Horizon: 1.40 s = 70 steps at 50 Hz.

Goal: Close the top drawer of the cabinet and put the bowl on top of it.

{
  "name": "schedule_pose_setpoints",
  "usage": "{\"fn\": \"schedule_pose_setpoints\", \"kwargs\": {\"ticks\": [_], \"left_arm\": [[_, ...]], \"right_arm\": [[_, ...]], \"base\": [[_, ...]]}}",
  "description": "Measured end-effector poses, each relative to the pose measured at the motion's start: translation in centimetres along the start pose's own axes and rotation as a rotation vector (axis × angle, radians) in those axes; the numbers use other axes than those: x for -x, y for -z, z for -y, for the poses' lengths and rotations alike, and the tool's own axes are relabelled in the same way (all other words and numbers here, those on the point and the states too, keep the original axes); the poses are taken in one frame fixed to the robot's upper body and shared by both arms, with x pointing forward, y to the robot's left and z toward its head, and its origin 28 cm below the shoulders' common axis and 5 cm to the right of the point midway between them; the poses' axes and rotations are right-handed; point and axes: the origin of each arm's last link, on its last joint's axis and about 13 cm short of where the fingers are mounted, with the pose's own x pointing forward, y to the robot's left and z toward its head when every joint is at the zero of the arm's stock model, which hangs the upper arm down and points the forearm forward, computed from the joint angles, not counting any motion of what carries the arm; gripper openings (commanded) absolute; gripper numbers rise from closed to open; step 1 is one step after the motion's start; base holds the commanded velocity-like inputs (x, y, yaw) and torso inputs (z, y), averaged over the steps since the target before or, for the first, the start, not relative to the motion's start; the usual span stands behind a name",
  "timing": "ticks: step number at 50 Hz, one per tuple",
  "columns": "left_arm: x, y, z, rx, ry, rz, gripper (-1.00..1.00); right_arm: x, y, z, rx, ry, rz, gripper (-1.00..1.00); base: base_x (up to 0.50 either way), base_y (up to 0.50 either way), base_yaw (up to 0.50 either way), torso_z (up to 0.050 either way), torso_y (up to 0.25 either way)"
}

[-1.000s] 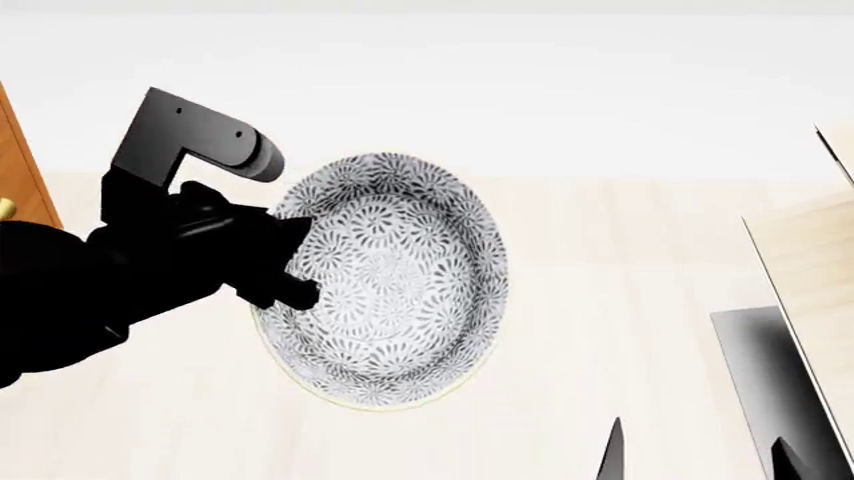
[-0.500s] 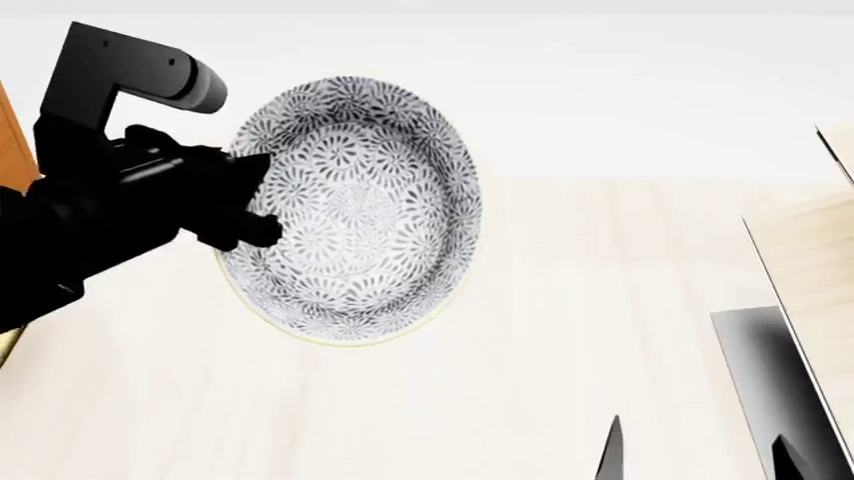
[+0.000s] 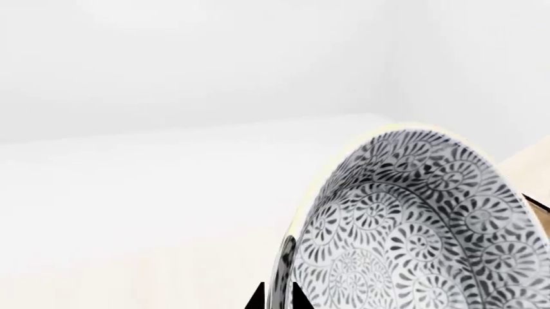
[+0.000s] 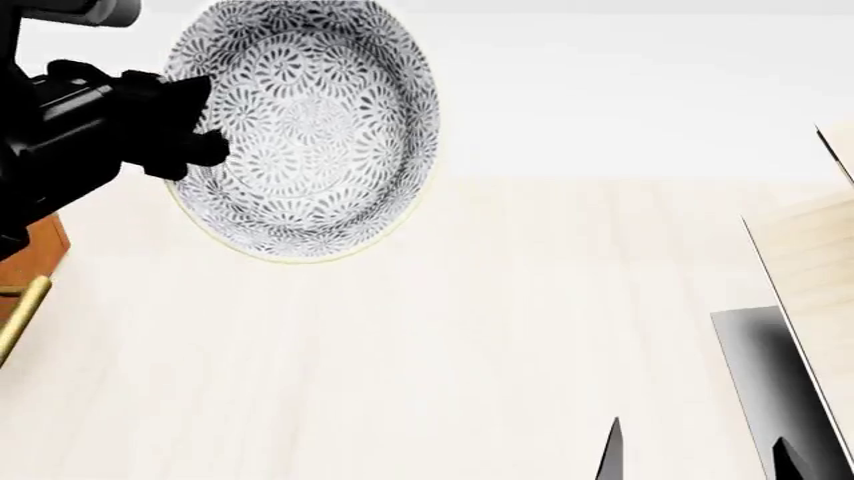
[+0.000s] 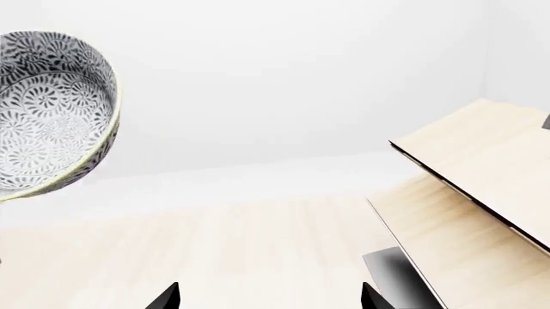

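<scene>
pale wood surface (image 4: 467,340) lies below; left pincer (image 4: 200,130) is clamped on the bowl (image 4: 314,125) rim, holding it aloft and tilted. carrying step; next, level it over the cabinet (image 4: 34,245).

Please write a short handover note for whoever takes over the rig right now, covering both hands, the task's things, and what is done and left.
Left hand: shut on the rim of the bowl, holding it tipped on its side in the air, near the head view's upper left.
Right hand: open and holding nothing; only its fingertips show, low over the pale floor.
Cabinet: just a reddish-brown corner and a brass bar handle show at the head view's left edge.
Done: bowl is grasped and off the floor.
Left: carry it over and set it on top of the cabinet. Whether the top drawer is closed cannot be seen here, so check first.
</scene>
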Motion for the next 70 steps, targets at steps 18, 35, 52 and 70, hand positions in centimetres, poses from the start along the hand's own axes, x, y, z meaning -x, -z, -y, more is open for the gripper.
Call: {"fn": "schedule_pose_setpoints", "kwargs": {"ticks": [18,35,52,70], "left_arm": [[1.1,-2.2,-0.7,0.053,-0.086,0.098,-1.0],[2.3,-4.2,-1.6,0.104,-0.152,0.173,-1.0],[3.6,-6.8,-2.9,0.16,-0.198,0.238,-1.0],[5.4,-9.2,-3.8,0.182,-0.262,0.304,-1.0]], "right_arm": [[0.2,0.0,0.0,-0.001,0.001,0.002,1.0],[0.3,-0.1,0.1,0.001,0.0,0.004,1.0],[0.2,-0.2,-0.1,0.006,-0.004,0.004,1.0],[0.3,-0.2,-0.2,0.01,-0.014,0.004,1.0]], "base": [[0.0,0.0,0.0,0.0,0.0],[0.0,0.0,0.0,0.0,0.001],[0.0,0.0,0.0,0.0,0.001],[0.0,0.0,0.0,0.0,0.001]]}}
